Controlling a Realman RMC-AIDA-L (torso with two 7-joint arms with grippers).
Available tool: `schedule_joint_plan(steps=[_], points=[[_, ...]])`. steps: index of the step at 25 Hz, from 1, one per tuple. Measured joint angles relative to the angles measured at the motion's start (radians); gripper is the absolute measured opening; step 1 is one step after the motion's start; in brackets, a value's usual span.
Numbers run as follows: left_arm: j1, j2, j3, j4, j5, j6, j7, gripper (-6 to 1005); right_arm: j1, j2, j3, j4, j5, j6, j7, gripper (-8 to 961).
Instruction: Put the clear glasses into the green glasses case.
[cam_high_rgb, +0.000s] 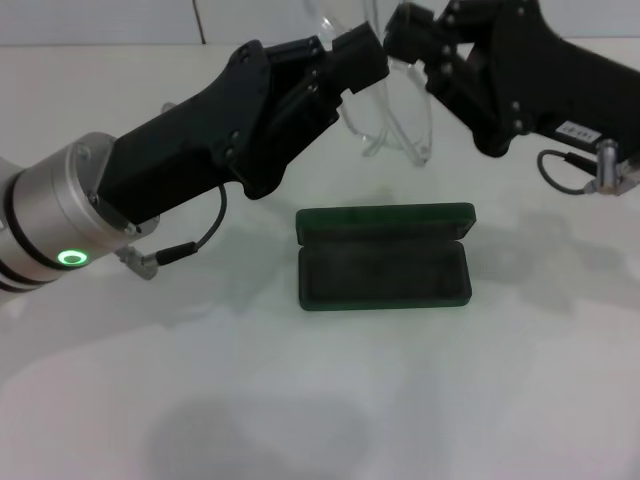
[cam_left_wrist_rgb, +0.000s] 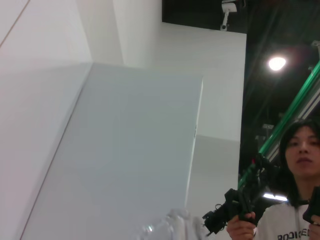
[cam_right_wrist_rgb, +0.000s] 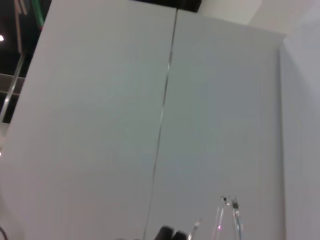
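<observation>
White table (cam_high_rgb: 500, 400): both hands lift clear glasses (cam_high_rgb: 400, 125) behind open green case (cam_high_rgb: 385, 262).

Both grippers up behind the case (cam_high_rgb: 384, 262), meeting at the glasses (cam_high_rgb: 400, 120). Left gripper (cam_high_rgb: 362, 55) comes in from the left, right gripper (cam_high_rgb: 408, 42) from the right, tips nearly touching, both at the frame. Lenses hang below them, off the table (cam_high_rgb: 320, 400). Case sits open on the table, lid back, lining empty, well below the glasses.
</observation>
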Motion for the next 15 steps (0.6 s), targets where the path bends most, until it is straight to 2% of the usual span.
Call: schedule_joint_plan(steps=[15], points=[[0.002,-0.001,-0.002,-0.001,0.004,0.000,0.000,57,-0.005,-0.001,0.008,0.003,0.002,-0.005,0.000,60]])
